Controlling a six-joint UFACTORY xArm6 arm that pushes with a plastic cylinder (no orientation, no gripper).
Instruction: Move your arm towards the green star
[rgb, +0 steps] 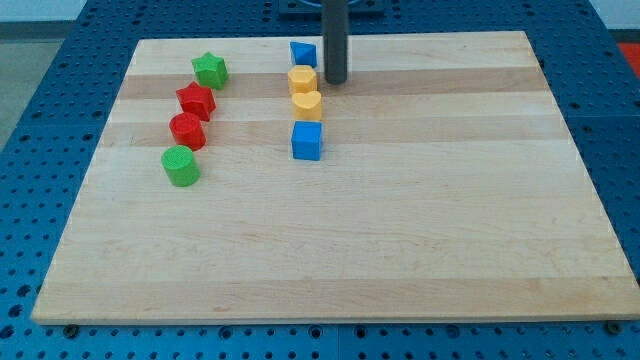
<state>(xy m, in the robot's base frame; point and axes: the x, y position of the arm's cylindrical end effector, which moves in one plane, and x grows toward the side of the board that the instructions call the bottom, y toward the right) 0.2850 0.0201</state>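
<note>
Eight blocks on a wooden board (400, 250), rod tip (335, 82) at upper centre.
The arm carries a plain rod with no claw. Its tip sits just right of the upper yellow block (302, 80). Two blue, two yellow, two red and two green blocks stand in two columns. The green star (210, 70) lies upper left, near the board's top edge, with bare wood between.

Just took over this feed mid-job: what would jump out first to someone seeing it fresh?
Two curved columns of blocks near the view's top: green star, red star, red cylinder and green cylinder on the left; a small blue block, two yellow blocks and a blue cube in the middle. My tip sits just right of the upper yellow block.
</note>
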